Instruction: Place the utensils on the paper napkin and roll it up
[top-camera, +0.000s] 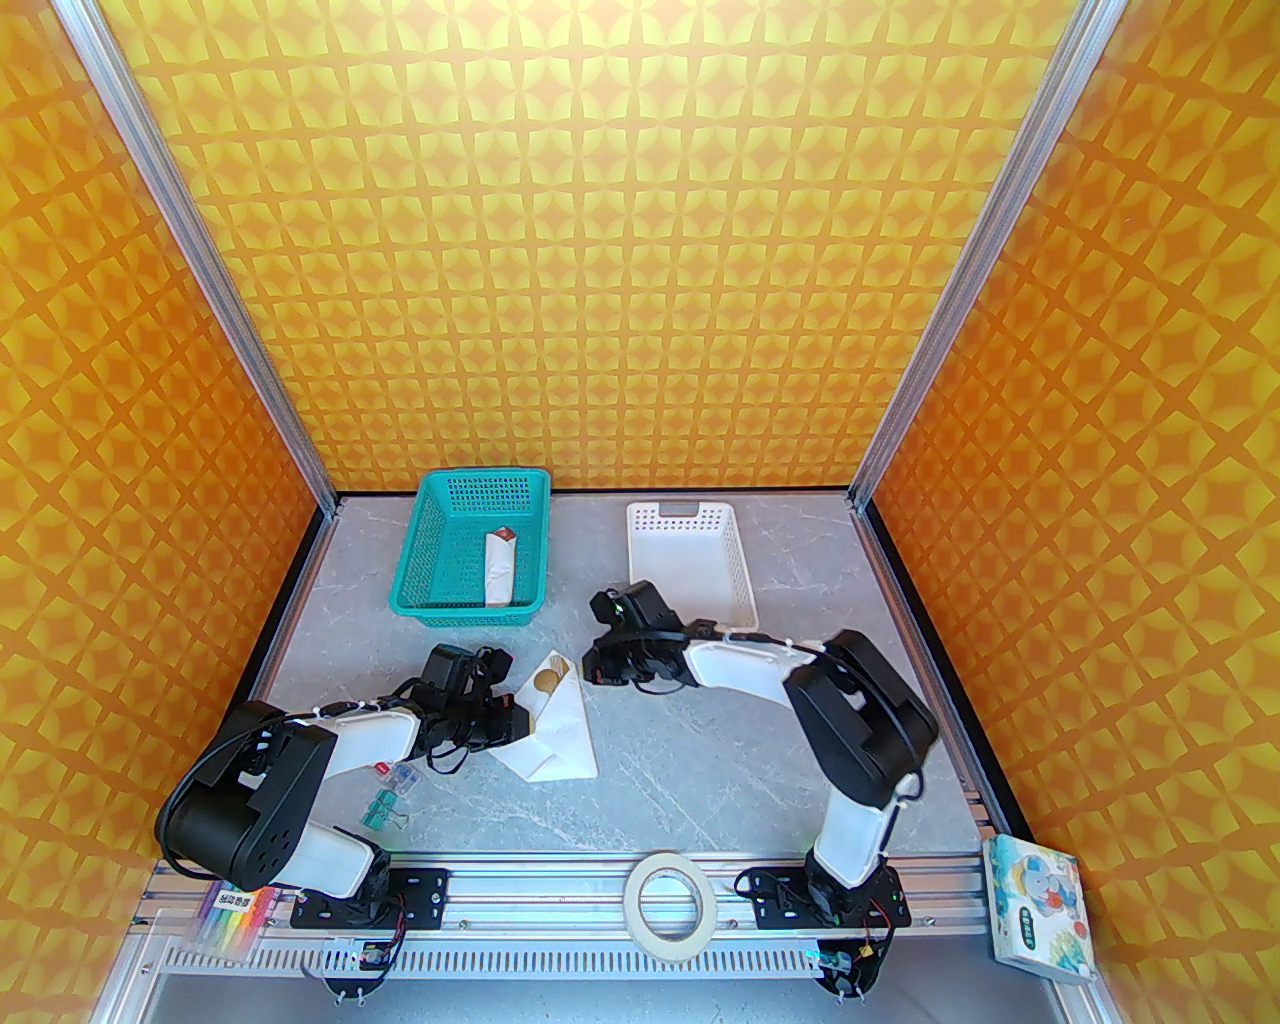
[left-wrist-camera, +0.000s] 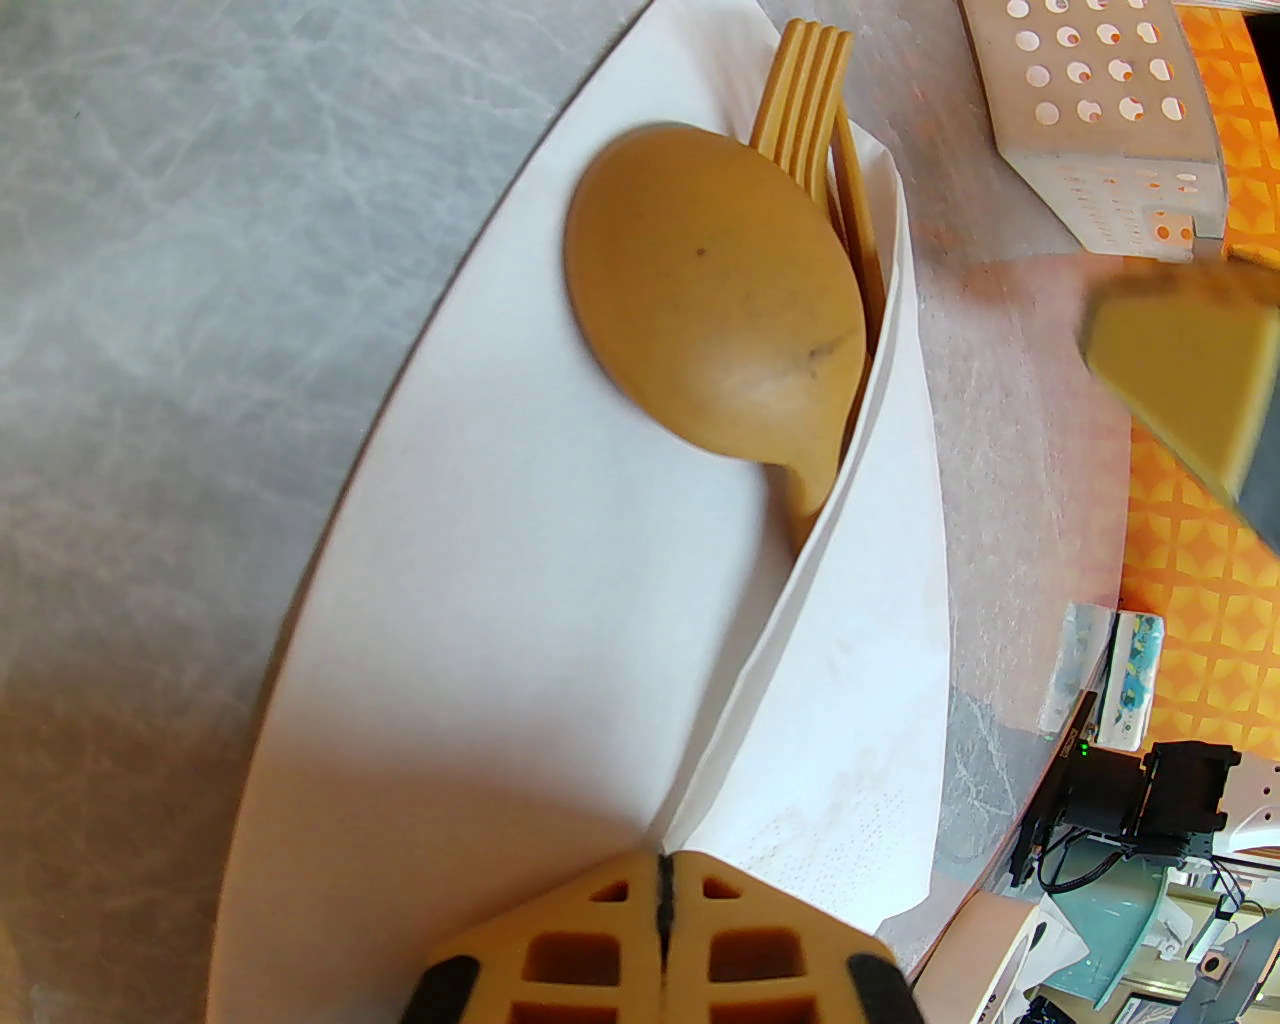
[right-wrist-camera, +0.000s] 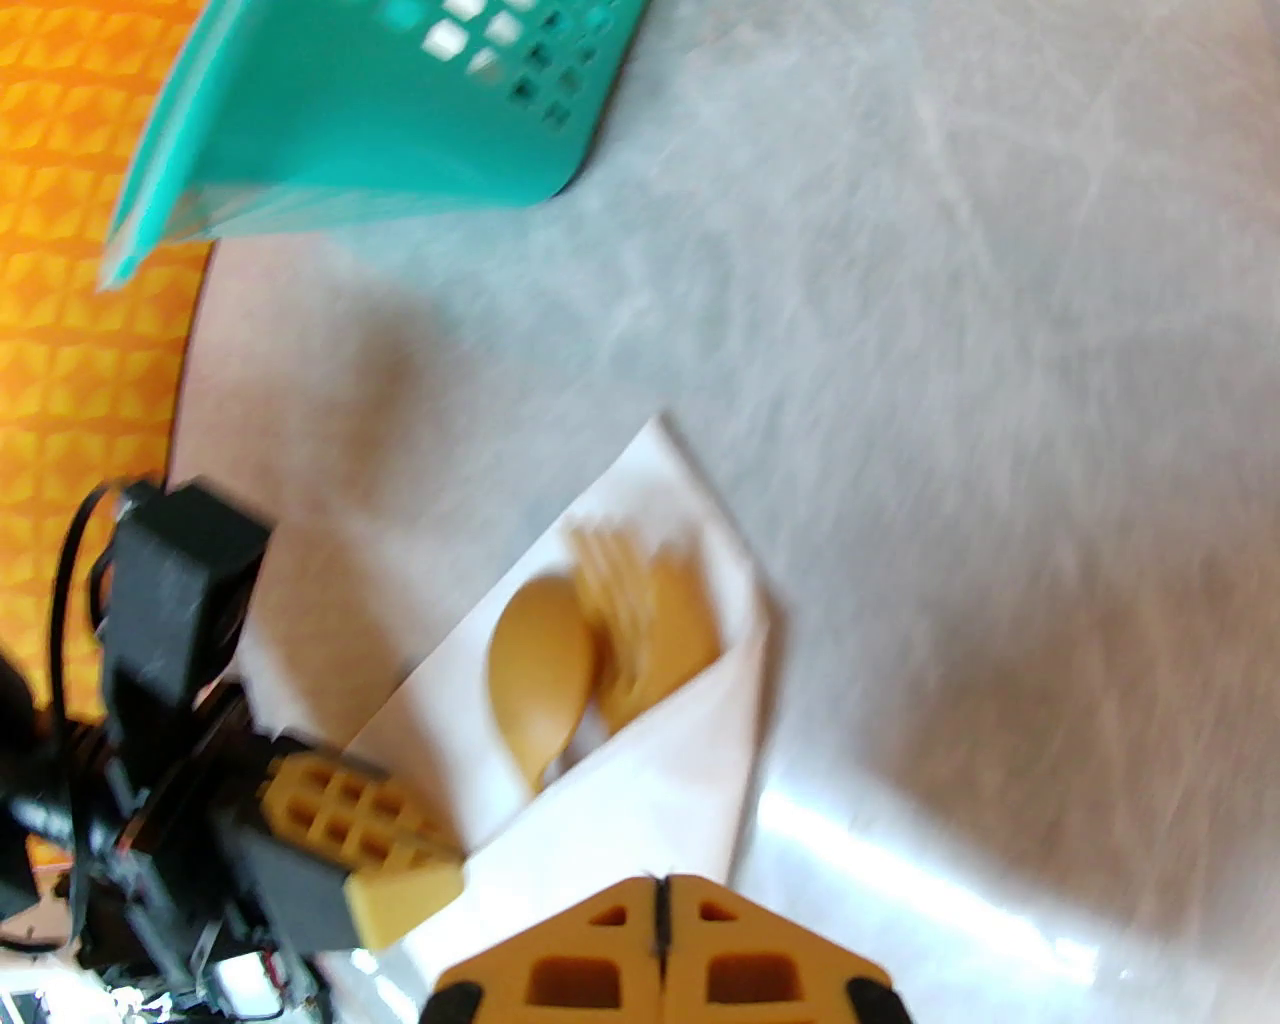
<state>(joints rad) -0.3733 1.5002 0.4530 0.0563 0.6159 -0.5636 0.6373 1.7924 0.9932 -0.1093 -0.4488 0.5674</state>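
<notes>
1. the paper napkin lies on the grey marbled table between the two grippers, in front of the teal basket. one flap is folded across it, so the sheet makes an open pocket.
2. the spoon lies in that pocket with its bowl out in the open and its handle under the flap. the fork lies just beside it and partly beneath it, its tines reaching past the bowl toward the napkin's corner.
3. the left gripper has its jaws pressed tight together, the tips right at the near end of the fold line (whether a layer of paper is pinched between them cannot be told).
4. the right gripper is likewise clenched, its tips over the edge of the folded flap. its wrist view is blurred, so contact with the paper cannot be told. from above it sits just beside the napkin's far corner, near the spoon's bowl.
5. the teal basket holds a white roll with a red-brown tip, lying toward its right wall. the white basket stands to the right of it, behind the right arm.
6. at the near edge, a tape roll rests on the rail between the arm bases, and binder clips lie on the table by the left arm.
</notes>
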